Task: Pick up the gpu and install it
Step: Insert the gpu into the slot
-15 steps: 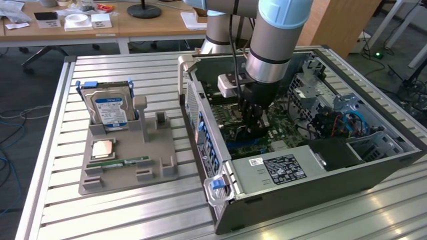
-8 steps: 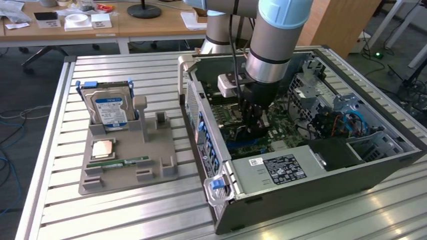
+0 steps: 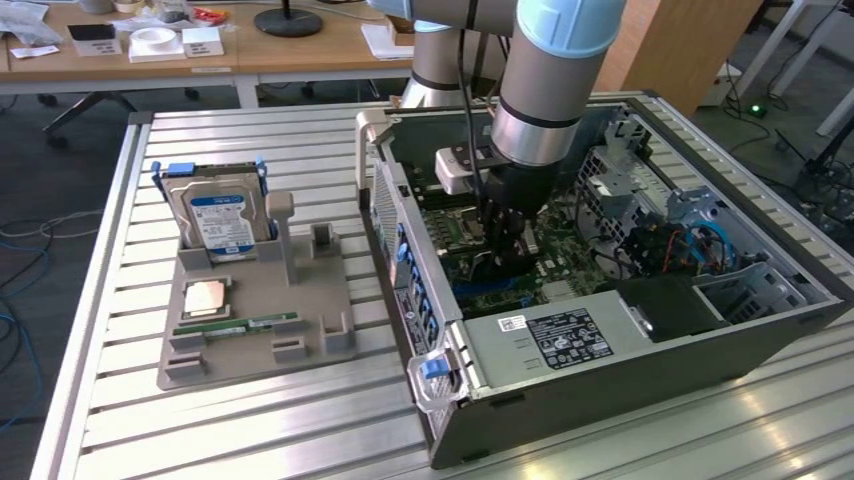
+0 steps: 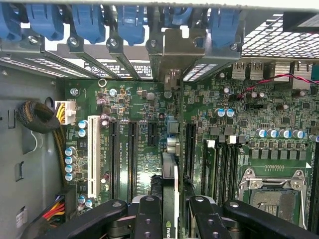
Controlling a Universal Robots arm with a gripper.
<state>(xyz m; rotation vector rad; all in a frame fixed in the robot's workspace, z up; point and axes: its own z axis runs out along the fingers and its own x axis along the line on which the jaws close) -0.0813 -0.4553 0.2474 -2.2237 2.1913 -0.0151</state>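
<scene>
From outside, the big grey computer case (image 3: 667,370) lies open with the arm (image 3: 561,90) reaching in. The wrist camera looks closer: the gripper (image 4: 174,204) squeezes the gpu (image 4: 170,174) (thin, dark, seen edge-on) over the green board (image 4: 139,99)

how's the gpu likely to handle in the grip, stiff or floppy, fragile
Probably stiff: the gpu is a thin flat card held edge-on between the jaws of the gripper, with no visible sag. Likely fragile under twisting, being so thin. Its metal bracket may make that end heavier.
</scene>
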